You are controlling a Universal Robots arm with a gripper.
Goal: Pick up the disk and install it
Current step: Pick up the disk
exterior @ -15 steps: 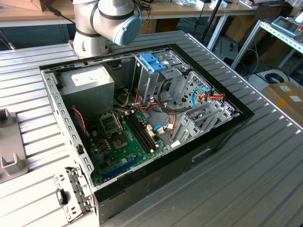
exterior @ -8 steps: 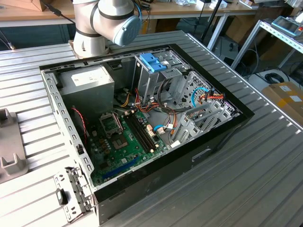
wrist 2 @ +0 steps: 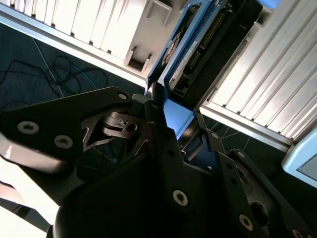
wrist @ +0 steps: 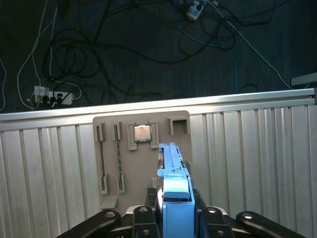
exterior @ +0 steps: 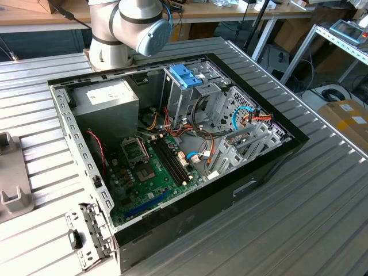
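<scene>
Currently the end effector [wrist: 174, 210] is closed on the disk [wrist: 171, 171]. Its fingers [wrist: 151, 198] press the light-blue rails from both sides, and both wrist views show this grip. The disk stands on its edge. Its long axis runs straight out from the end effector, away from the wrist, over the grey tray [wrist: 111, 148] that carries a small chip [wrist: 142, 133]. I think the far end of the disk is free of the tray, but from these angles I cannot be sure. The tray lies on the ribbed bench [wrist: 247, 163], close to its edge. In the exterior view the tray sits at the exterior view's left edge. The open computer case [exterior: 190, 224] with its drive cage [exterior: 192, 98] is well apart, toward the exterior view's right, so the disk is not yet installed.
</scene>
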